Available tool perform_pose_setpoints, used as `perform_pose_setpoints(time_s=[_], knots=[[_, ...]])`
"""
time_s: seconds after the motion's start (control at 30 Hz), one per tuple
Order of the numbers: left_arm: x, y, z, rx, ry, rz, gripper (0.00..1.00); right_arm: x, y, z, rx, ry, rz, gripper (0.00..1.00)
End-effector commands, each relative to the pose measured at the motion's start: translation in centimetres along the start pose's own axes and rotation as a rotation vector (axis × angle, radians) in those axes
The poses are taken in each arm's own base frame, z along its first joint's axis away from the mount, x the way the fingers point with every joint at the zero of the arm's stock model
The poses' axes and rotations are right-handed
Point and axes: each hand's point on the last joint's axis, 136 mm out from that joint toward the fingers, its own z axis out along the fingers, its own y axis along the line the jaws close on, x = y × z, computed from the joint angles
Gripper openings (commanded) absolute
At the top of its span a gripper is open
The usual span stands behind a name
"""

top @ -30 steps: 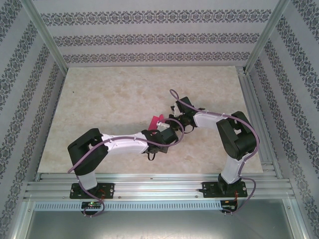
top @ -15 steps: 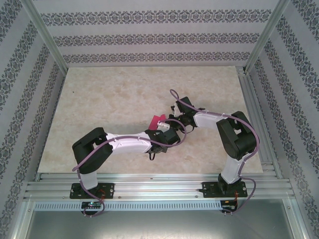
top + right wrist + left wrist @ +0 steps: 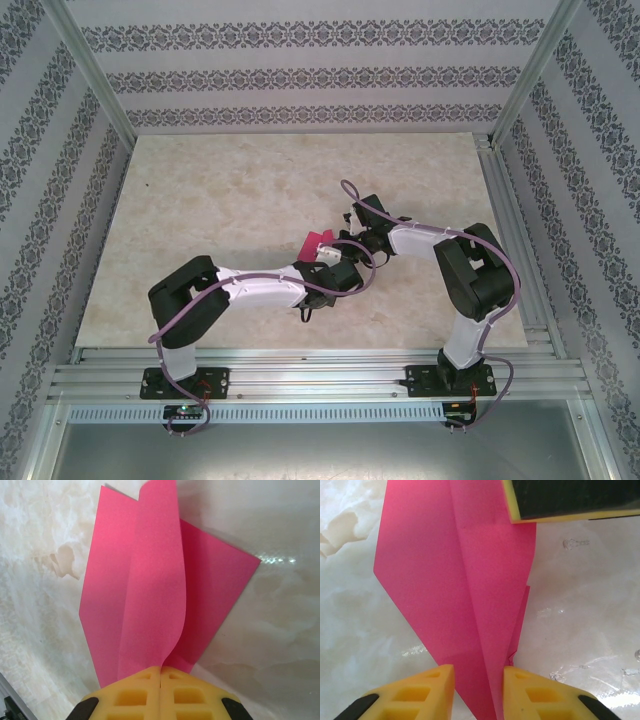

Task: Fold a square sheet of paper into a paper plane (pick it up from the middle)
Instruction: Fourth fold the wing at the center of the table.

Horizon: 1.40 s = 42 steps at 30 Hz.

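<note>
Paper plane [image 3: 318, 241], creased, at centre frame on the table [image 3: 220, 190]: your right gripper [image 3: 160, 680] is clamped on its raised fold; your left gripper [image 3: 479, 685], fingers parted, straddles its pointed tip.

Top view: left arm [image 3: 250, 288] lies low, elbow folded back near its base, forearm stretched right and slightly forward. Right arm [image 3: 470, 275] has its upper link raised and its elbow bent sharply, forearm reaching left. The wrists meet mid-workspace with their tips close together.

Left pincer [image 3: 479, 675]: yellow fingers parted with a plain gap between the tips, pointing forward and down. The nose of the paper plane [image 3: 465, 595] lies in that gap; contact cannot be told.

Right pincer [image 3: 160, 672]: yellow fingers pressed flush, no gap, clamped on the plane's raised middle fold. One of its dark pads shows opposite the left tips in the left wrist view
</note>
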Motion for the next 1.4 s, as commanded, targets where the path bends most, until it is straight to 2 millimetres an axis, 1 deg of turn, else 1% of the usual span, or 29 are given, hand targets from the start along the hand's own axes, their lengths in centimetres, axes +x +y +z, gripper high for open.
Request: perform_pose_setpoints(time_s=[0.0,0.03,0.17,0.3,0.4,0.47,0.53,0.63,0.73,0.83,0.97,1.23,1.37], knots=[[1.2,0.3,0.6,-0.049,0.025,0.031,0.27,-1.5,1.2,-0.4,-0.034,-0.029,-0.012,0.0],[1.3,0.7,0.7,-0.07,0.024,0.032,0.25,-1.5,1.2,-0.4,-0.032,-0.027,-0.011,0.0],[1.1,1.6,0.4,-0.124,0.007,0.039,0.23,-1.4,1.2,-0.4,-0.034,-0.025,-0.012,0.0],[1.3,1.6,0.6,-0.154,0.01,0.055,0.21,-1.6,1.5,-0.2,-0.043,-0.021,-0.011,0.0],[1.6,1.3,0.9,-0.141,0.018,0.05,0.23,-1.7,1.6,-0.2,-0.044,-0.022,-0.011,0.0],[1.8,0.7,1.1,-0.104,0.018,0.039,0.26,-1.9,1.8,-0.2,-0.049,-0.021,-0.014,0.0],[1.9,0.7,1.1,-0.098,0.019,0.032,0.27,-1.9,1.7,-0.2,-0.045,-0.024,-0.011,0.0],[2.0,0.3,1.6,-0.096,0.024,0.057,0.29,-1.9,1.9,-0.1,-0.052,-0.021,-0.014,0.0],[2.3,0.4,2.1,-0.12,0.039,0.075,0.26,-1.9,1.9,0.0,-0.054,-0.021,-0.015,0.0],[2.6,0.9,2.2,-0.14,0.04,0.07,0.19,-2.0,1.9,0.0,-0.053,-0.022,-0.016,0.0],[2.8,1.1,2.3,-0.147,0.041,0.065,0.15,-2.1,1.9,0.2,-0.055,-0.017,-0.015,0.0],[3.2,0.7,2.8,-0.128,0.052,0.055,0.14,-2.4,2.4,0.7,-0.054,-0.005,-0.028,0.0],[3.7,0.4,3.1,-0.078,0.067,-0.005,0.16,-2.5,2.4,1.2,-0.055,0.002,-0.03,0.0]])
